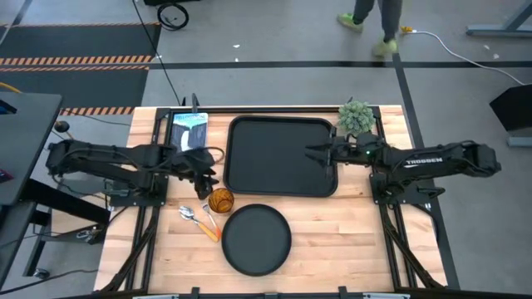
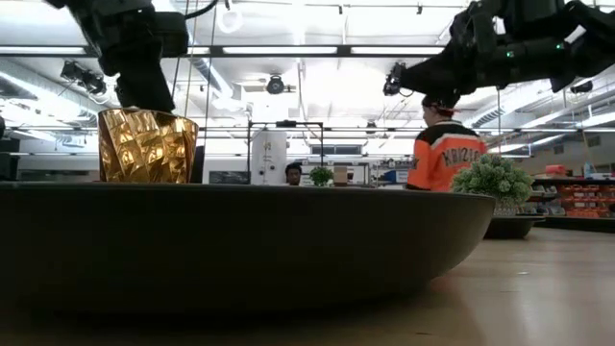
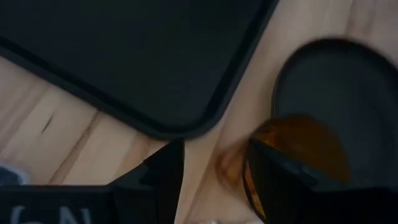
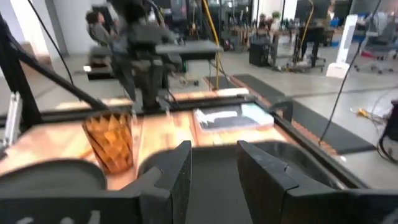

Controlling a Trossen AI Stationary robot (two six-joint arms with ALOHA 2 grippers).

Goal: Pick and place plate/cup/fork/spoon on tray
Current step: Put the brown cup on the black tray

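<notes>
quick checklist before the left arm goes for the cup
1. Left gripper open: ok, fingers apart in the left wrist view.
2. Cup upright on the table: ok.
3. Cup between the fingers: not ok, it sits beside one finger, not in the gap.
4. Tray free for the cup: ok, nothing lies on it.
5. Right gripper out of the way: not ok, it hangs over the tray.
6. Plate close to cup: cannot tell if touching.

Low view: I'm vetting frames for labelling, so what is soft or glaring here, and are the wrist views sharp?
Low view: the plate fills the foreground as a dark, soft mass; ceiling lights glare; the cup glints. Left wrist view: the cup and tray are blurred. Right wrist view: soft throughout.
</notes>
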